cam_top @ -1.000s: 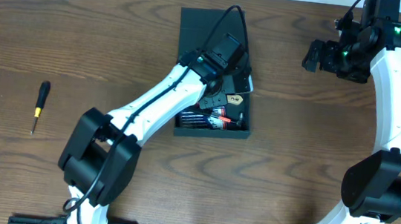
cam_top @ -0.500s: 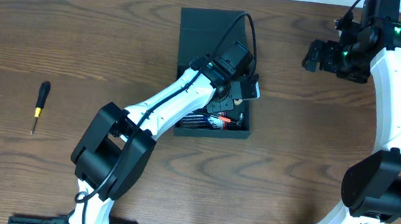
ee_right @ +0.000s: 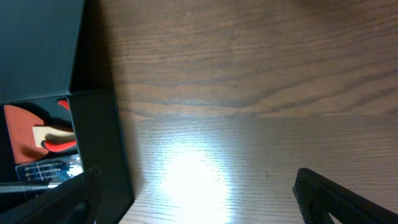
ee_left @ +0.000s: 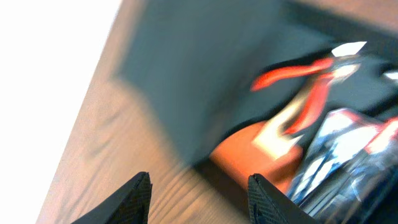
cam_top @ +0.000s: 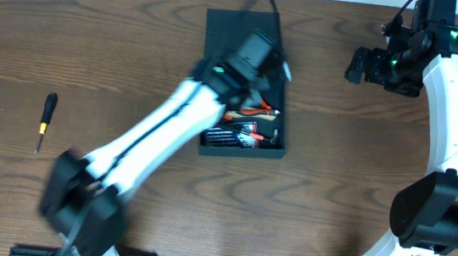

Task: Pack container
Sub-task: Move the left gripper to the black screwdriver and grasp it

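The container [cam_top: 240, 152] sits mid-bench [cam_top: 93, 45], its lid [cam_top: 227, 27] lying open on the far side. In the last half second the left claw [ee_left: 200, 198], wide and empty, has swung from the container's right wall to above its hinge, uncovering a red-handled tool [cam_top: 258, 109] inside. The right claw [ee_right: 199, 199], also wide, has not moved and is well right of the container.

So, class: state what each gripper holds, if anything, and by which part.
Nothing is held. The left gripper is open near the container, and the right gripper is open over the table.
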